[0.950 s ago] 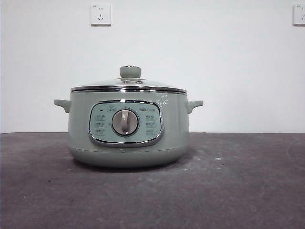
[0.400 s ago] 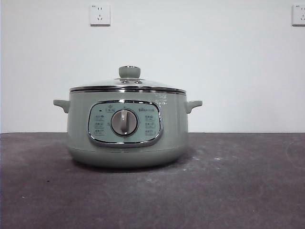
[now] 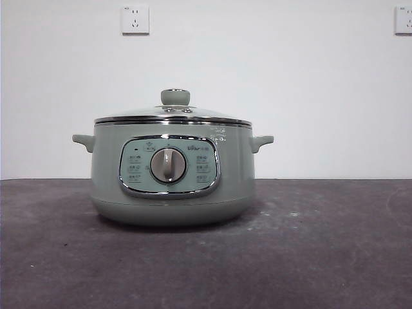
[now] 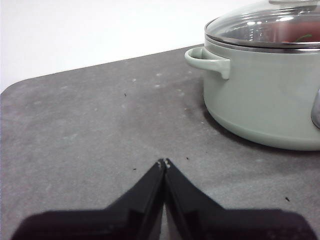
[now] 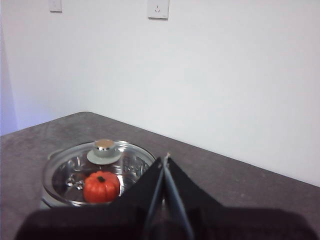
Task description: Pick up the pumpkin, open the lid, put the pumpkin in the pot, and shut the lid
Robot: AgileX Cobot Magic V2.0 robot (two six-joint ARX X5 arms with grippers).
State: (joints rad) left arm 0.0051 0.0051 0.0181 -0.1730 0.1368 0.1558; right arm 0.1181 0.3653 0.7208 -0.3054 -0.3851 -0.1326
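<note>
The sage-green pot (image 3: 174, 190) stands in the middle of the dark table with the glass lid (image 3: 172, 116) seated on it. In the right wrist view the orange pumpkin (image 5: 101, 186) shows through the lid (image 5: 127, 162), inside the pot beside the lid's knob (image 5: 104, 146). In the left wrist view it is a reddish patch (image 4: 299, 34) under the lid (image 4: 260, 22). My left gripper (image 4: 164, 162) is shut and empty, low over the table, apart from the pot (image 4: 260, 100) on its handle side. My right gripper (image 5: 165, 159) is shut and empty, above and back from the pot. Neither arm shows in the front view.
The dark grey table (image 3: 322, 257) runs wide on both sides of the pot and in front of it. A white wall with power sockets (image 3: 135, 19) stands behind. The pot's side handle (image 4: 207, 59) sticks out toward my left gripper.
</note>
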